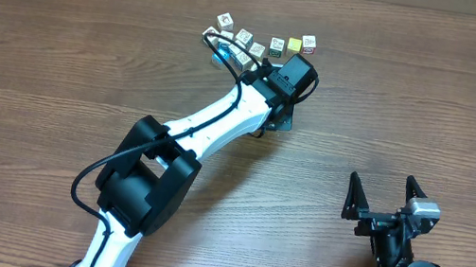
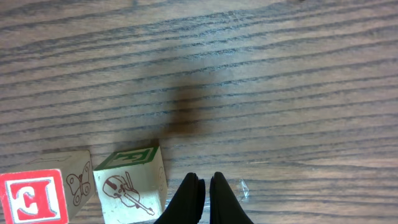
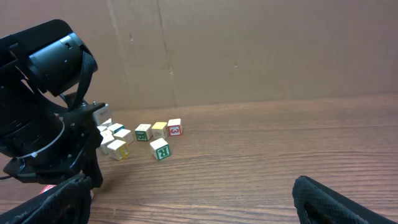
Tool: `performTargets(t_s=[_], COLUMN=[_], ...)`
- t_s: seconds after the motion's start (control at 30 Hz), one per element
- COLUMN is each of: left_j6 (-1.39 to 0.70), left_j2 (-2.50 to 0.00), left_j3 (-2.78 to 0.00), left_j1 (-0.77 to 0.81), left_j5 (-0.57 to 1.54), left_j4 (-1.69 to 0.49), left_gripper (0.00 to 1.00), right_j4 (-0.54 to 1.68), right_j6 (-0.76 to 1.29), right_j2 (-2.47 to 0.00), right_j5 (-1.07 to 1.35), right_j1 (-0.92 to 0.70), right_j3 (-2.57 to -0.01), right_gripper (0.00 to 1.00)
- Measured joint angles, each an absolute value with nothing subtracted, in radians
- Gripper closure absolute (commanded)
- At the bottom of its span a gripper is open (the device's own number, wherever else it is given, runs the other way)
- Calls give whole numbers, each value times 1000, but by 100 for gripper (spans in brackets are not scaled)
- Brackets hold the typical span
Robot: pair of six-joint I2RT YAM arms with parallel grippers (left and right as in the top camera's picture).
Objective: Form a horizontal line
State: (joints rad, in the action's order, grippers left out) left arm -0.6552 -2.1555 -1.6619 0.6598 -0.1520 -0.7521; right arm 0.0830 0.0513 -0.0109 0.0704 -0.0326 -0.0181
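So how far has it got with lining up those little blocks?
Three cubes already sit in a rough row. The left claw, shut and empty, is down beside a green-edged cube, apparently to nudge it. The bunch of other cubes is still out of line. The right claw sits open.

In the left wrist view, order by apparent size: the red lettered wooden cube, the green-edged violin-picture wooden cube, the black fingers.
1. Red lettered wooden cube and green-edged violin-picture wooden cube: alike; the red one is cropped.
2. Black fingers: smaller, also cropped.
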Motion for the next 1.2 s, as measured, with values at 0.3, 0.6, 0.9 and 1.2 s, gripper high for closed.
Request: performTargets(t_s=[0.3, 0.6, 0.9, 1.2], left_j6=[-682, -682, -682, -682], left_j2=[-2156, -2172, -2185, -2185], left_j3=[-1662, -1662, -1661, -1661], left_j1=[660, 660, 660, 661], left_j5=[-157, -169, -172, -208], left_j4=[-726, -728, -735, -764], left_gripper=[96, 96, 95, 96], right_j4=[82, 82, 83, 82], right_j6=[51, 51, 51, 51], right_j2=[-11, -11, -11, -11], right_j5=[71, 70, 70, 71], right_j1=[-33, -33, -33, -32], right_j3=[-18, -18, -18, -18], right_gripper=[0, 0, 0, 0])
